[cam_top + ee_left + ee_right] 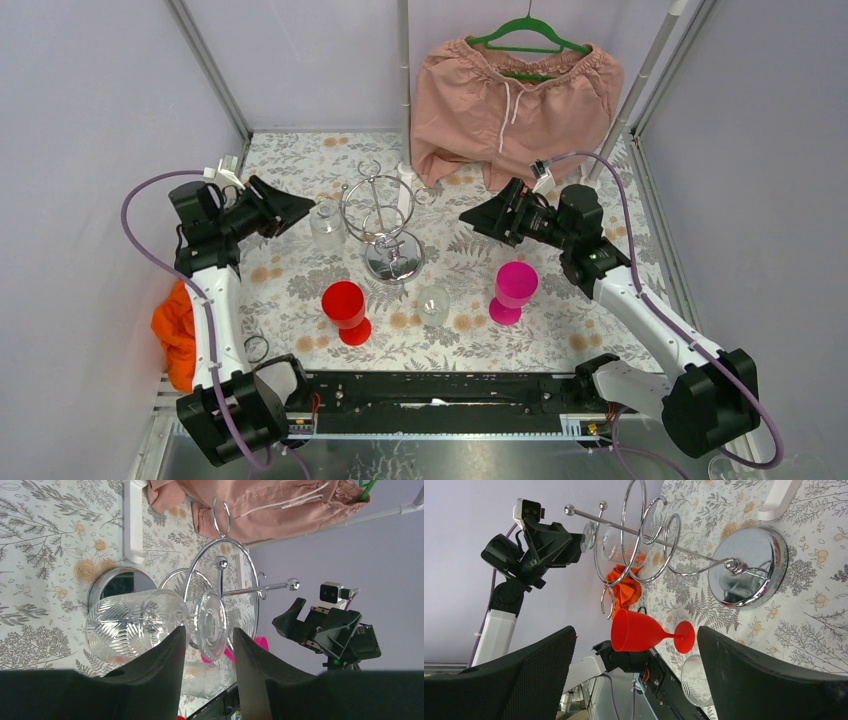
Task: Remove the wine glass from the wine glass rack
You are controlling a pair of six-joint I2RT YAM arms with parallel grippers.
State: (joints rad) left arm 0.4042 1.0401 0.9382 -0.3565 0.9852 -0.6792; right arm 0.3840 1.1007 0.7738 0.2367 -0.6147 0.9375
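Observation:
The chrome wine glass rack (392,262) stands mid-table on its round mirror base. A clear ribbed wine glass (327,228) hangs upside down from a hook on its left side. In the left wrist view the glass (130,627) fills the middle. Its round foot lies between the open fingertips of my left gripper (209,639), with a gap on each side. My left gripper (303,209) is level with the glass, just left of it. My right gripper (468,216) is open and empty, right of the rack (749,567). The hanging glass (616,542) shows far behind.
A red wine glass (345,308), a clear glass (433,303) and a magenta wine glass (513,288) stand in front of the rack. Pink shorts (515,100) hang on a green hanger at the back. An orange cloth (175,325) lies at the left edge.

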